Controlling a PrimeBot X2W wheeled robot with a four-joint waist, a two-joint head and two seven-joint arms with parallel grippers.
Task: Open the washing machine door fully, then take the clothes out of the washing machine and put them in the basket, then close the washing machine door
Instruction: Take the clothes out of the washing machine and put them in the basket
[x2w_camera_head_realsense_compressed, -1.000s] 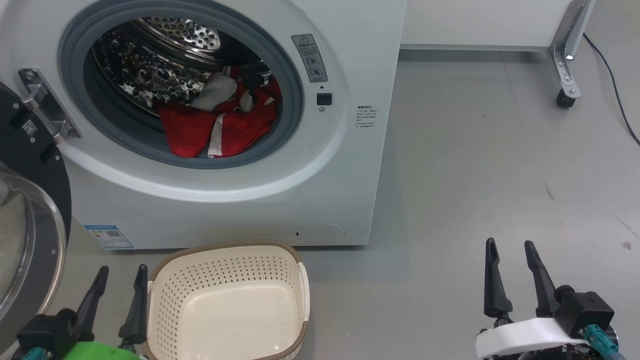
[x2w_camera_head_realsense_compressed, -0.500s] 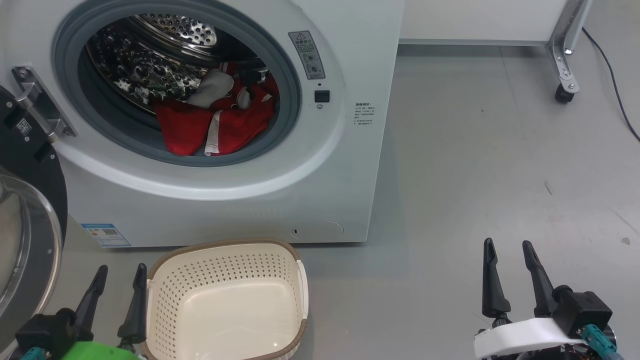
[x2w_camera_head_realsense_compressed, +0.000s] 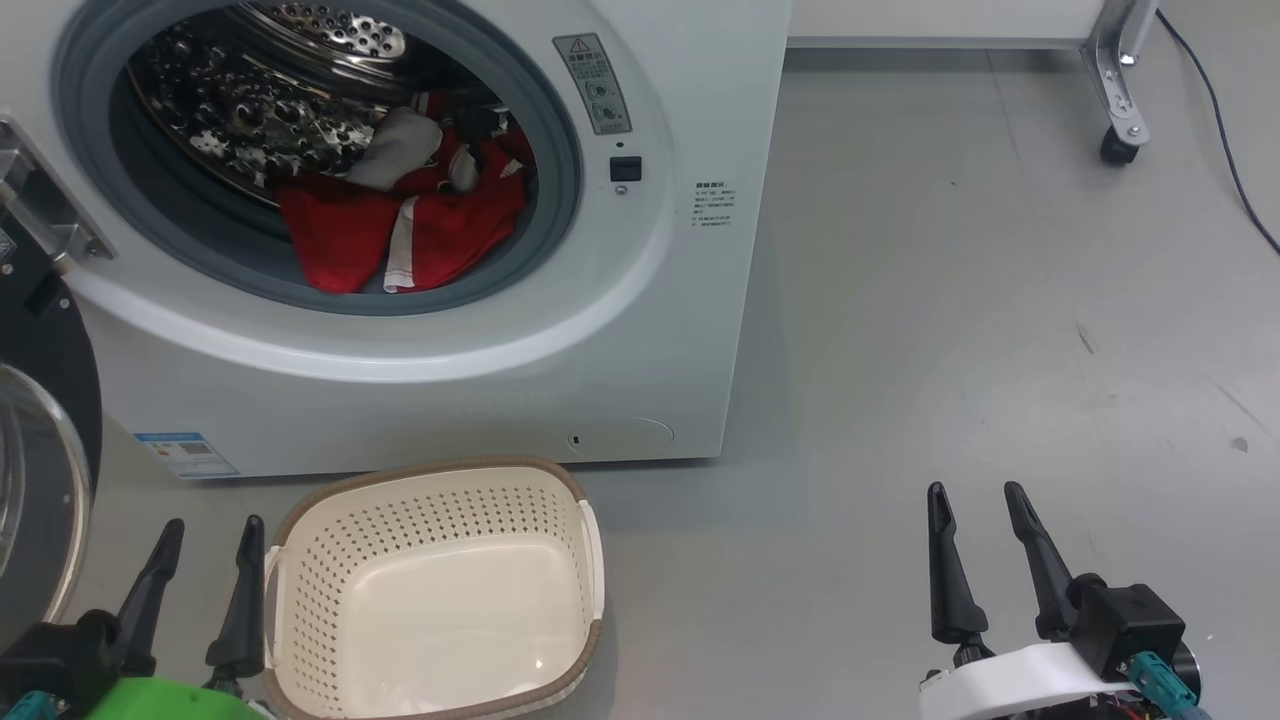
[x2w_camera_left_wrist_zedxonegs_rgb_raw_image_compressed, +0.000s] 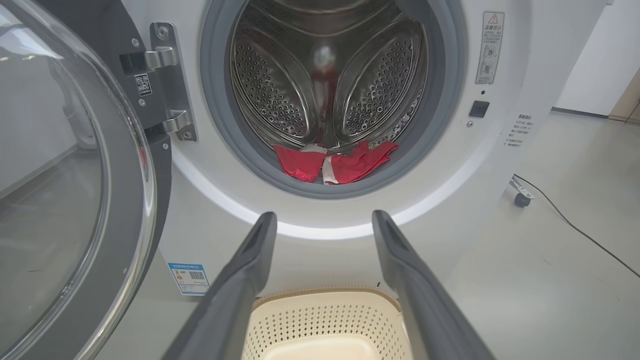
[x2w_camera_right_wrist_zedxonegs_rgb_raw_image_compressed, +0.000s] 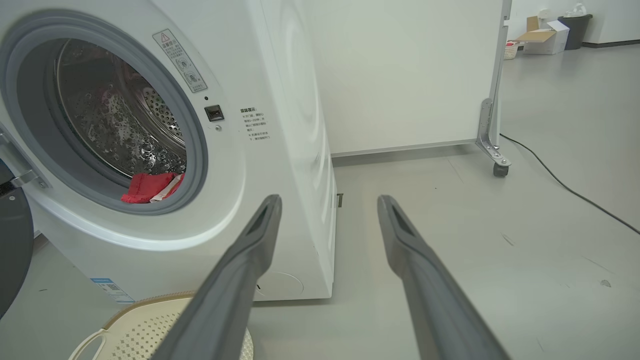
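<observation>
Since whole head view slides left and up against second-ago picture, read it as camera shift, not moved things: washing machine (x2w_camera_head_realsense_compressed: 450, 400), basket (x2w_camera_head_realsense_compressed: 430, 475) and clothes (x2w_camera_head_realsense_compressed: 400, 225) keep their relations. No task progress yet, you judge. Washing machine door (x2w_camera_head_realsense_compressed: 60, 370) stands swung out left on hinge, glass bulge toward robot. Clothes lie low at drum front, heap's long axis side to side across opening. Basket sits empty on floor before machine. Left gripper (x2w_camera_head_realsense_compressed: 216, 522) and right gripper (x2w_camera_head_realsense_compressed: 973, 488) both spread, holding nothing.

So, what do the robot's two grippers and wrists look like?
Left gripper: two long, dark, tapering jaws on a black base, a bright green wrist part, a teal connector. Right gripper: same jaws, a white curved wrist cover, a black box, a teal connector.
</observation>
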